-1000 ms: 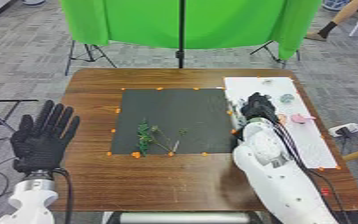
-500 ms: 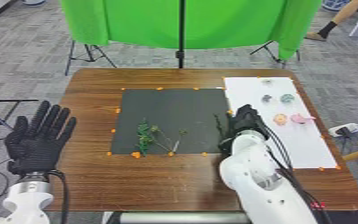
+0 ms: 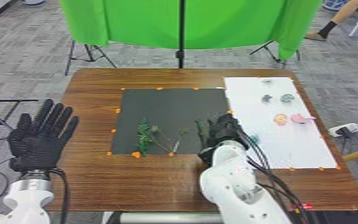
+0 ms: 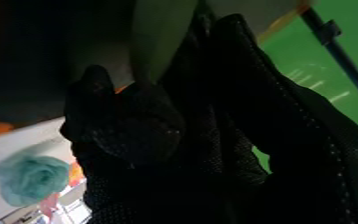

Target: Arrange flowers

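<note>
Left hand [image 3: 39, 147], lower left, spread, empty; green sprigs [image 3: 144, 136] on the dark mat [image 3: 171, 107], just left of centre; my right hand [image 3: 222, 132], right of centre, pinching a leaf [image 4: 158, 37]; greenery stage, I judge: settle, release; flower heads [image 3: 280, 119], right, on white sheet [image 3: 245, 92].

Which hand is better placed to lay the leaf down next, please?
Likely the right hand: it holds the leaf at the dark mat, while the left hand is empty by the table's left edge.
</note>
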Tool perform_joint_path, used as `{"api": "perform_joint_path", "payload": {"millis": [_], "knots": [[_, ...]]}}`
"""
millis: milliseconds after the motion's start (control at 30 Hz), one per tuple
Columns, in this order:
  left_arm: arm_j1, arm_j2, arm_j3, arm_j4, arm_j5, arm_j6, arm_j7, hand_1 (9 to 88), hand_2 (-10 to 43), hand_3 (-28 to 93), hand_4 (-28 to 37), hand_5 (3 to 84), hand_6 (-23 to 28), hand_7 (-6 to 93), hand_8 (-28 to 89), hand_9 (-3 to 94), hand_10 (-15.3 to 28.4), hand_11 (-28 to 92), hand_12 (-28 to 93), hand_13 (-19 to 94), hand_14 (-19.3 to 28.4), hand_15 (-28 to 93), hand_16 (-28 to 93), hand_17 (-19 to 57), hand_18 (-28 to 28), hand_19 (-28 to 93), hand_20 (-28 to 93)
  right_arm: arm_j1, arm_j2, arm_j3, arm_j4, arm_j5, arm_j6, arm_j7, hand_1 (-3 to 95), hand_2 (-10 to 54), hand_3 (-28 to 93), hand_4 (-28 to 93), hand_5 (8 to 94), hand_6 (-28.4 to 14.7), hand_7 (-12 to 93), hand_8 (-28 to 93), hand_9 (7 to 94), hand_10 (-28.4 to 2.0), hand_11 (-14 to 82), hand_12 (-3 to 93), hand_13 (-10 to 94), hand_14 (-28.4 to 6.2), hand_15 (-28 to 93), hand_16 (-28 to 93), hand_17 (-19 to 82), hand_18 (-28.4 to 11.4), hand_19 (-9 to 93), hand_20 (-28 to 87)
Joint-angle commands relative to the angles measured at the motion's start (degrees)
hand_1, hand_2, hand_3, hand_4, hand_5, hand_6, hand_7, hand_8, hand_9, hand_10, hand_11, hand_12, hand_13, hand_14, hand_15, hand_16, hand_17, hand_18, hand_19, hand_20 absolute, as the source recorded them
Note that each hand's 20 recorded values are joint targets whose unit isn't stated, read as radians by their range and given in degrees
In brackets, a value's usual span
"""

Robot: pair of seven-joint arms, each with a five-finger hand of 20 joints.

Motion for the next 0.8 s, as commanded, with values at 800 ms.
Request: {"api": "perform_joint_path", "payload": {"millis": [800], "knots": [[1.62,-0.07,-0.99,-0.35,-0.20,0.71,0.01,29.8,8.4,79,-28.3,45.9,9.1,9.0,-9,41.5,15.0,17,8,32,16.0,30,-6,-6.8,14.2,36,12,-2.20,2.09,-1.51,-1.61,3.74,2.29,0.15,40.3,-9.5,77,-25,56.2,-5.4,72,6,76.6,-18.9,30.1,18.9,79,-10.7,66,27,40,-28.1,93,20]]}}
